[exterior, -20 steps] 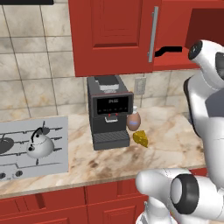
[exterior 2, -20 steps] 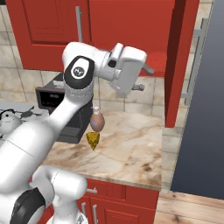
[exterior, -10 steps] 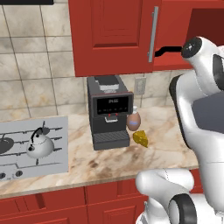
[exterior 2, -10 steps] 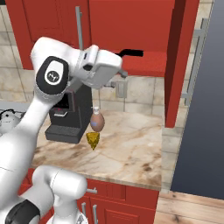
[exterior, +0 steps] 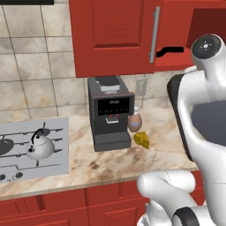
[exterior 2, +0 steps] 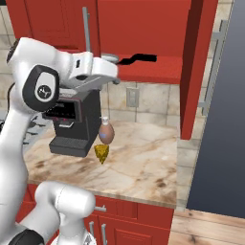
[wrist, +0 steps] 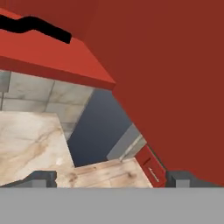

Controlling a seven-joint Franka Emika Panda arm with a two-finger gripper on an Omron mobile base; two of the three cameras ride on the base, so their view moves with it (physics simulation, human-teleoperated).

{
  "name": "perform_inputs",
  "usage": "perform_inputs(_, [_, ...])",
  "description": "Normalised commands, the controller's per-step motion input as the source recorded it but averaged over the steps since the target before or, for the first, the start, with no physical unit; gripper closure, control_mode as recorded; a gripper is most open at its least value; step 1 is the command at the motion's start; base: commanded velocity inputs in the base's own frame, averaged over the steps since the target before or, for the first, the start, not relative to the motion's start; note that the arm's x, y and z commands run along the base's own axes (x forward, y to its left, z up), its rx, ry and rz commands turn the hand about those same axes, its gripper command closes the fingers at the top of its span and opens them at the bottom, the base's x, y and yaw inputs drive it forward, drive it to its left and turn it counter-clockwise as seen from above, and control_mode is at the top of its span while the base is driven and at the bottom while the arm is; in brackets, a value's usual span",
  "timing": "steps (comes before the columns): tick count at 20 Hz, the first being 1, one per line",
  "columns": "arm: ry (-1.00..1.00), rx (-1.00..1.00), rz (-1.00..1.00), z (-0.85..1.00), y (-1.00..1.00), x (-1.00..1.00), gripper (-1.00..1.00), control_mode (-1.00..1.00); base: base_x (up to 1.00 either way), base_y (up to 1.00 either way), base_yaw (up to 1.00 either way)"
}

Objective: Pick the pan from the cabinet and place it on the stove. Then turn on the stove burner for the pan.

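The pan's black handle (exterior 2: pixel 139 59) sticks out over the bottom shelf of the open red cabinet (exterior 2: pixel 158 72). A sliver of the pan's silver rim (exterior 2: pixel 109 57) shows just above my hand. In the left base view the same handle (exterior: pixel 170 51) lies to the right of the closed cabinet door (exterior: pixel 114 35). My gripper (exterior 2: pixel 114 77) sits just below and left of the handle and touches nothing. In the hand view my gripper (wrist: pixel 113 179) is open and empty, with the handle (wrist: pixel 35 26) at the upper left. The stove (exterior: pixel 55 132) lies at the counter's left end.
A silver kettle (exterior: pixel 37 143) stands on the stove. A black coffee machine (exterior: pixel 110 112), a small brown bottle (exterior: pixel 134 122) and a cheese wedge (exterior: pixel 142 139) stand on the marble counter (exterior 2: pixel 139 158). The swung-open cabinet door (exterior 2: pixel 196 62) hangs to the right, and a dark grey fridge (exterior 2: pixel 225 119) is beyond it.
In the right base view my hand and forearm have swung left, from beside the pan's handle to under the pan's body. The jaws stayed open. Nothing else moved.
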Motion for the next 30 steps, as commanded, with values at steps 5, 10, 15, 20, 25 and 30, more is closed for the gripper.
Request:
perform_inputs(5, [-0.17, 0.14, 0.23, 0.00, 0.52, 0.06, -1.00, -1.00, 0.00, 0.00, 0.00])
perform_inputs(10, [-0.16, 0.13, 0.25, 0.00, 0.54, 0.17, -1.00, -1.00, 0.00, 0.00, 0.00])
perform_inputs(15, [-0.15, 0.14, 0.25, 0.00, 0.47, 0.26, -1.00, -1.00, 0.00, 0.00, 0.00])
perform_inputs(20, [-0.20, 0.11, 0.22, 0.00, 0.38, 0.29, -1.00, -1.00, 0.00, 0.00, 0.00])
perform_inputs(25, [-0.24, 0.08, 0.17, 0.01, 0.21, 0.21, -1.00, -1.00, 0.00, 0.00, 0.00])
perform_inputs(30, [-0.23, 0.00, 0.09, 0.14, 0.12, 0.09, -1.00, -1.00, 0.00, 0.00, 0.00])
